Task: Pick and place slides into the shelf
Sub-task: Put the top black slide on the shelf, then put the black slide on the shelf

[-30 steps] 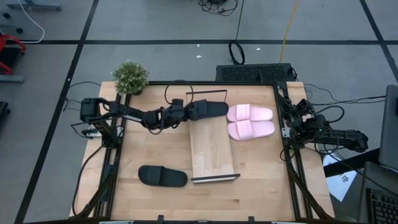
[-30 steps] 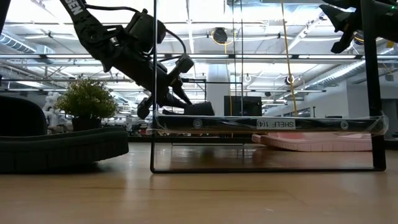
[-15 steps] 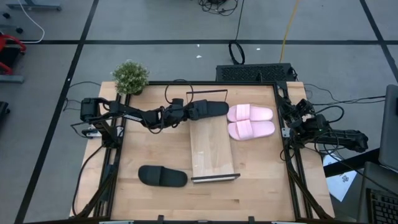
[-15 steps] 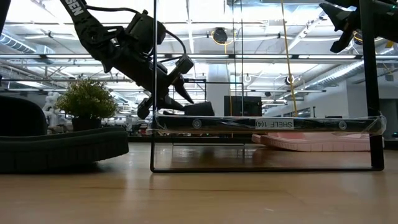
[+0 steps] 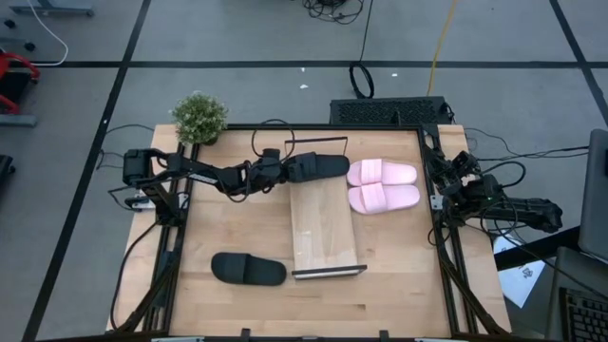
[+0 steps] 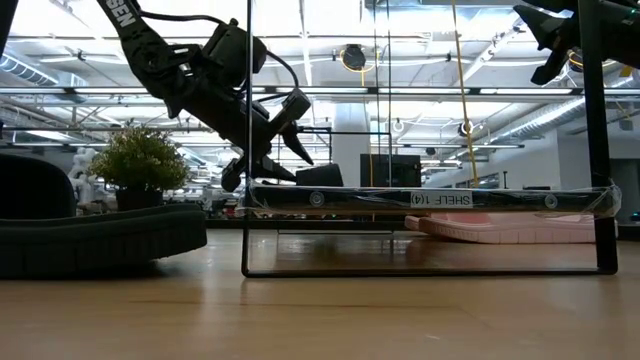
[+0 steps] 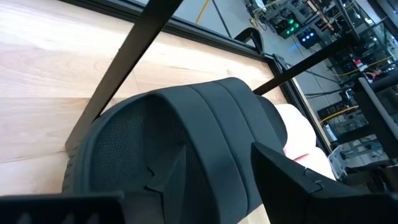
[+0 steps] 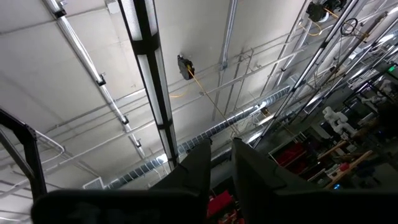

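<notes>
One black slide [image 5: 318, 168] lies flat on the far end of the light-wood shelf [image 5: 326, 233], inside its dark end frame [image 7: 134, 56]. My left gripper [image 7: 186, 174] is open. Its fingers stand on either side of that slide's left end [image 7: 118, 155], and I cannot see them touch it. A second black slide [image 5: 248, 270] rests sole-down on the table, near left of the shelf. Two pink slides [image 5: 383, 185] lie side by side on the table, right of the shelf's far end. My right gripper [image 8: 222, 149] waits at the table's right edge, pointing up, shut and holding nothing.
A potted plant [image 5: 199, 117] stands at the table's far left corner. The shelf board's middle and near part are bare wood [image 5: 328, 242]. Cables and a dark box [image 5: 389, 111] lie beyond the far edge.
My left gripper has opened and let go of the black slide; the gap between its fingers has widened in the low view. The slide stays where it was on the shelf's far end.
</notes>
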Motion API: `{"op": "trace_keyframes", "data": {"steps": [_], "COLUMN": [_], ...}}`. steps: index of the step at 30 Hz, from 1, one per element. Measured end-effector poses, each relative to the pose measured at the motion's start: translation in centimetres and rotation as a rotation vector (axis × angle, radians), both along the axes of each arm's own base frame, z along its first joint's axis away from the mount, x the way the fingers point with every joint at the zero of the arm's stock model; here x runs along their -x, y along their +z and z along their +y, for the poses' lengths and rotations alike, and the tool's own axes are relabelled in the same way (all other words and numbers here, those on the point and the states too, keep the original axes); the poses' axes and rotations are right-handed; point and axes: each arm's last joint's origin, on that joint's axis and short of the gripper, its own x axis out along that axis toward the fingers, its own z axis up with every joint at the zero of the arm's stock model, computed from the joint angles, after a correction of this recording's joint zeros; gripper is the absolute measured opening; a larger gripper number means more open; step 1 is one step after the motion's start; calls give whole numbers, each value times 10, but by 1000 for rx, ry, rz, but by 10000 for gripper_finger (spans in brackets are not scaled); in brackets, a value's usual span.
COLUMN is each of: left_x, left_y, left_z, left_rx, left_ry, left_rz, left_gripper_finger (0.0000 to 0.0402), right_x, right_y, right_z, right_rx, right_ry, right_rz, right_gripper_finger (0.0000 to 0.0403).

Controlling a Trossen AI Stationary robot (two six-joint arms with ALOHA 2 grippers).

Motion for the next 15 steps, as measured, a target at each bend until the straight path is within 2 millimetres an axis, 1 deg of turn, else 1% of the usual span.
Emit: {"op": "trace_keyframes", "data": {"steps": [4,8,12,15], "left_x": [0,4,16,28], "left_y": [3,18,39,47], "left_z": [0,-1,-3,-6], "left_rx": [-3,-53,-107,-106], "left_ry": [0,-23,-41,-36], "left_rz": [-19,-27,9,80], "left_gripper_finger": [175,175,175,175], "right_x": [0,0,0,0], "right_y": [0,0,0,0], "right_z": [0,0,0,0], "right_rx": [0,0,0,3], "right_ry": [0,1,1,-3], "right_rz": [0,0,0,4], "right_gripper_finger": [54,54,54,54]}}
